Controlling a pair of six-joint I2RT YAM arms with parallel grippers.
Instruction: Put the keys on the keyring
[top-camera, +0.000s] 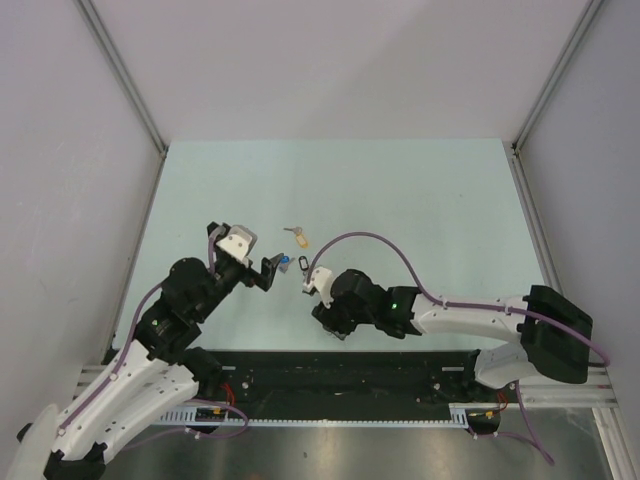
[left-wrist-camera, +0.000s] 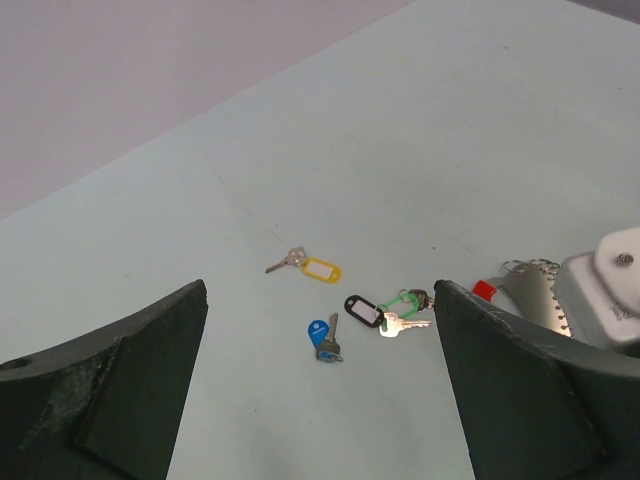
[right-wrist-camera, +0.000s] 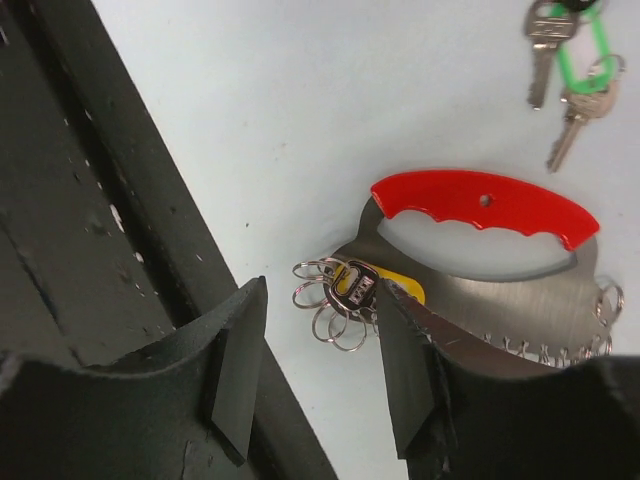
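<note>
A pale green table (top-camera: 400, 190) stands between grey walls (top-camera: 60, 150), with a black rail (top-camera: 340, 365) along its near edge. From above, the keys (top-camera: 297, 237) are specks mid-table. The left wrist view separates them into a yellow key (left-wrist-camera: 320, 269), blue key (left-wrist-camera: 320, 335), black key (left-wrist-camera: 362, 309) and green key (left-wrist-camera: 400, 300).

Only the right wrist view shows the keyring (right-wrist-camera: 480, 205) whole. It lies flat just beside the green key, near the rail.

The left claw (left-wrist-camera: 320, 295) gapes wide and holds nothing. The right claw (right-wrist-camera: 318, 320) has its jaws apart, straddling the small rings (right-wrist-camera: 325, 300). The table runs far and wide beyond the keys.
</note>
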